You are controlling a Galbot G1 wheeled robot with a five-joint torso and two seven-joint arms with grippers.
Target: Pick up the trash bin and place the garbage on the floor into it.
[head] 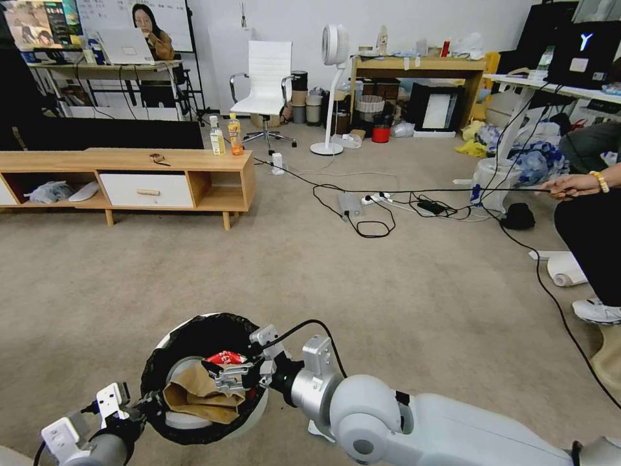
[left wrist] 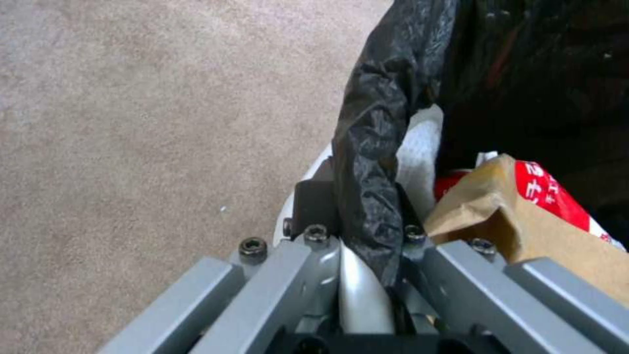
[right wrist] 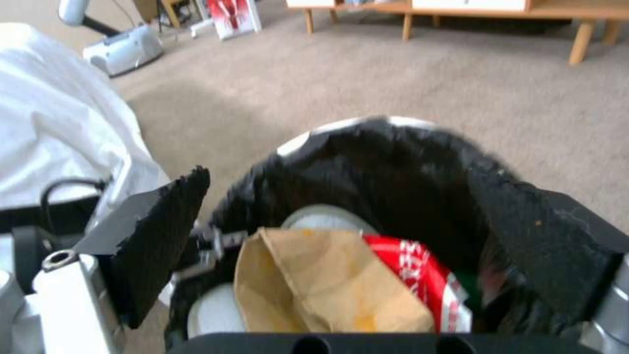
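Head view: black-lined white trash bin (head: pixel 194 336), rim-pinched by left end effector (head: pixel 145 406), right end effector (head: pixel 226 375) agape.

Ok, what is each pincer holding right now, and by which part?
The left pincer is clamped on the trash bin at its bag-lined rim. The right pincer is open above the bin's mouth, over the brown paper bag, holding nothing.

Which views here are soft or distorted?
Head view: sharp, but wide-angle bending curves the long wooden cabinet. Right wrist view: blurred across the black-lined white trash bin. Left wrist view: carpet soft, the bin's black bag crisper.
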